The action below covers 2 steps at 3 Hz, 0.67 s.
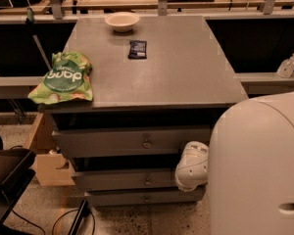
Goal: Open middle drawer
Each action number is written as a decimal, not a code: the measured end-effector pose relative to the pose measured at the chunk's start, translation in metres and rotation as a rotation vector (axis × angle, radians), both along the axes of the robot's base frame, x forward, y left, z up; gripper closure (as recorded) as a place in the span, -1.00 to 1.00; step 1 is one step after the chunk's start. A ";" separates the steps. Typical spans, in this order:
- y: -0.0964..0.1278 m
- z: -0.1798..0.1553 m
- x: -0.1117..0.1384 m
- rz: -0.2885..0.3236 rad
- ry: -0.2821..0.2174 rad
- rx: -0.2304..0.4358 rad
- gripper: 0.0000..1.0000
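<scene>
The grey cabinet (152,82) has three drawers in its front. The middle drawer (122,179) is a shallow grey front with a small round knob (148,182), and it looks shut. Above it is the taller top drawer (112,142) with a larger knob (146,144). Below it is the lowest drawer (137,198). My white arm body (257,170) fills the lower right. My rounded white gripper sits in front of the right end of the middle drawer.
On the cabinet top lie a green snack bag (63,78) at the left edge, a white bowl (122,21) at the back and a small dark packet (137,49). A cardboard box (49,165) stands left of the cabinet. A sanitizer bottle (287,66) is on the right ledge.
</scene>
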State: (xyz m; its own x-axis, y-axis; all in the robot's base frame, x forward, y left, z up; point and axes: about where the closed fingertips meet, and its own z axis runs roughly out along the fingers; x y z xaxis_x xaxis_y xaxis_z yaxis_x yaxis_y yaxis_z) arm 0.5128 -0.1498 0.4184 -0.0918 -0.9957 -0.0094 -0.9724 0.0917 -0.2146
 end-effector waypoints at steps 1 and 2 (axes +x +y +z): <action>0.000 0.000 0.000 0.000 0.000 0.000 0.50; 0.000 0.000 0.000 0.000 0.000 0.000 0.03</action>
State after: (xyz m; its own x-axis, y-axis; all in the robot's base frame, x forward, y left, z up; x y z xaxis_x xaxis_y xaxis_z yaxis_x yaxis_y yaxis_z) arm 0.5127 -0.1498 0.4184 -0.0918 -0.9957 -0.0094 -0.9724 0.0917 -0.2145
